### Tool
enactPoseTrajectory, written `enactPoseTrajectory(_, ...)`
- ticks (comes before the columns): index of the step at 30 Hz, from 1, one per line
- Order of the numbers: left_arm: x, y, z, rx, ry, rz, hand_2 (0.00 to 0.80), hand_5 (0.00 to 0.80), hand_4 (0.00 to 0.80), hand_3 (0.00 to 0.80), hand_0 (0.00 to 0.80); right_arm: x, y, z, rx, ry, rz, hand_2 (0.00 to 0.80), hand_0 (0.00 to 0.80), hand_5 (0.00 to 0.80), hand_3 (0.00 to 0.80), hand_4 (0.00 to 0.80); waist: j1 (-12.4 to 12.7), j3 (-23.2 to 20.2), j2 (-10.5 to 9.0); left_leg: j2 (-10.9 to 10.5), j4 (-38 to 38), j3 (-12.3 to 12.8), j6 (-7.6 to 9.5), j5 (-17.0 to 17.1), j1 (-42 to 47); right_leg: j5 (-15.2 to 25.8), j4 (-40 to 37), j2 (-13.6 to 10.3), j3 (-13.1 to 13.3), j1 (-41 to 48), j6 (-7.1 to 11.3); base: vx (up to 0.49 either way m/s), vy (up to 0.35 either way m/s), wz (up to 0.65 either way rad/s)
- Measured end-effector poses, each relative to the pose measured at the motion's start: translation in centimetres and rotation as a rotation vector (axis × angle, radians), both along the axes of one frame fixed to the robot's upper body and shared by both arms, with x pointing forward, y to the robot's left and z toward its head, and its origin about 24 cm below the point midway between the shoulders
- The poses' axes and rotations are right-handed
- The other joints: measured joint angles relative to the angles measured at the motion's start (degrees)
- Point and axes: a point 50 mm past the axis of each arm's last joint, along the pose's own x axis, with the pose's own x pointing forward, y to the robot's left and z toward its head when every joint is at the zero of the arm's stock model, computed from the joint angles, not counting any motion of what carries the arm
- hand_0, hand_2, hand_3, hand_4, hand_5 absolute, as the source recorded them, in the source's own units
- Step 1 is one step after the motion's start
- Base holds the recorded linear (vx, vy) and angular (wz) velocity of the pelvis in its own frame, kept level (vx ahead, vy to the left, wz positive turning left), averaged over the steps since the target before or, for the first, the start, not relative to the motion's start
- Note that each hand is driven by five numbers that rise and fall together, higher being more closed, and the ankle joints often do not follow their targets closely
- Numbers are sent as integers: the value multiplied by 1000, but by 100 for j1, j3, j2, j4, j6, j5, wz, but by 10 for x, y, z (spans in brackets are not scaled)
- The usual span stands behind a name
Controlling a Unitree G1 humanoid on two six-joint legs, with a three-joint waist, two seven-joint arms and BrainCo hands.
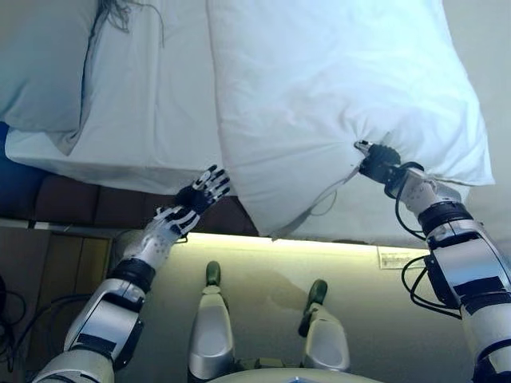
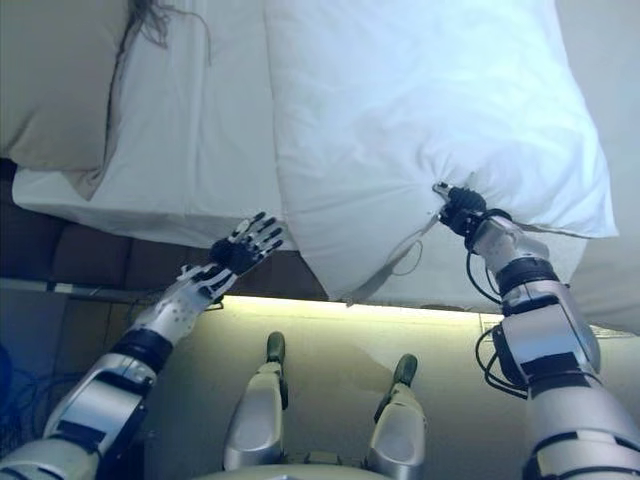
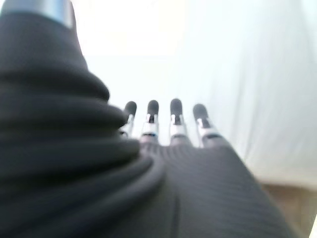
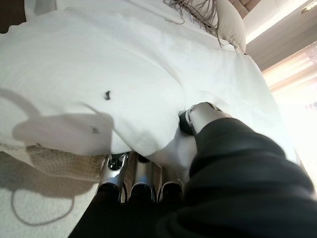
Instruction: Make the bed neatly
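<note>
A big white duvet (image 1: 343,96) lies on the white-sheeted bed (image 1: 152,120), its near end overhanging the bed's front edge. My right hand (image 1: 379,163) is shut on the duvet's near edge, the cloth bunched in its curled fingers (image 4: 138,178) and thumb. My left hand (image 1: 204,191) is open, fingers (image 3: 163,116) straight, at the bed's front edge just left of the duvet's near corner, holding nothing. A pillow (image 1: 44,64), grey-white, lies at the far left of the bed.
A dark fringed cloth (image 1: 120,12) shows at the top by the left pillow. The bed's dark base (image 1: 88,203) runs below the sheet edge. A lit strip (image 1: 271,239) lines the floor under the bed. A thin cord (image 1: 323,203) hangs from the duvet.
</note>
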Motion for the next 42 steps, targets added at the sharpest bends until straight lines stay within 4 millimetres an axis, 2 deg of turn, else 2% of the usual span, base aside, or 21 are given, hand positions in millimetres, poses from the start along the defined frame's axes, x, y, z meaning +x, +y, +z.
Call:
enactPoseTrajectory(3,1,-21,2,-74,63,-72,0,0,0,0,0,1,4,-3,-5,13,-2,800,800,800,800,800,-26,-24,-48,27,-1,0,-2,-1,52,-1,-5,27,-4,56,-3,31,-118,0)
enactPoseTrajectory(5,-1,-29,-3,-127,121,-103,0,0,0,0,0,2,14,-7,8,23,20,800,800,800,800,800,-105,-76,-139,63,-2,4,-3,-2,73,-8,-12,63,-6,78,-14,29,-148,-3)
enactPoseTrajectory(8,-7,-40,-19,-181,249,-108,0,0,0,0,0,4,31,-14,48,36,53,800,800,800,800,800,-180,-168,-320,144,-1,11,-54,4,72,16,-49,146,-1,77,-57,9,-134,-6)
enactPoseTrajectory(16,-28,-75,-52,-359,556,-89,0,0,0,0,0,6,65,-23,143,52,94,800,800,800,800,800,-148,-182,-729,459,-1,-7,-161,4,57,54,-125,470,3,63,-211,7,-163,-7)
enactPoseTrajectory(23,-47,-100,-66,-620,740,-66,0,0,0,0,0,5,81,-25,167,33,122,800,800,800,800,800,-166,-154,-974,516,-4,36,-206,8,49,74,-221,543,27,64,-232,6,-109,-4)
enactPoseTrajectory(24,-48,-103,-65,-656,752,-63,44,44,44,44,44,5,82,-26,170,33,124,800,800,800,800,800,-172,-143,-998,521,-4,43,-211,4,49,74,-226,548,31,63,-233,-6,-117,-4)
enactPoseTrajectory(25,-48,-106,-63,-694,757,-63,0,0,0,0,0,4,83,-27,177,36,120,800,800,800,800,800,-180,-132,-1022,523,-4,49,-216,0,49,74,-231,550,34,62,-233,-7,-95,-2)
enactPoseTrajectory(36,-52,-128,-63,-754,741,-53,0,0,0,0,0,2,102,-23,232,-2,150,800,800,800,800,800,-283,43,-1325,684,-2,92,-288,-7,-27,67,-239,708,74,-64,-294,-14,-120,-5)
enactPoseTrajectory(39,-50,-134,-57,-781,693,-60,0,0,0,0,0,2,104,-23,240,-6,158,800,800,800,800,800,-316,76,-1377,689,-3,127,-292,-11,-25,67,-239,709,98,-90,-294,-10,-23,-5)
enactPoseTrajectory(42,-43,-132,-50,-801,628,-39,0,0,0,0,0,2,109,-20,246,-18,175,800,800,800,800,800,-400,79,-1383,689,-3,136,-296,-14,-22,68,-238,709,110,-92,-295,-5,11,0)
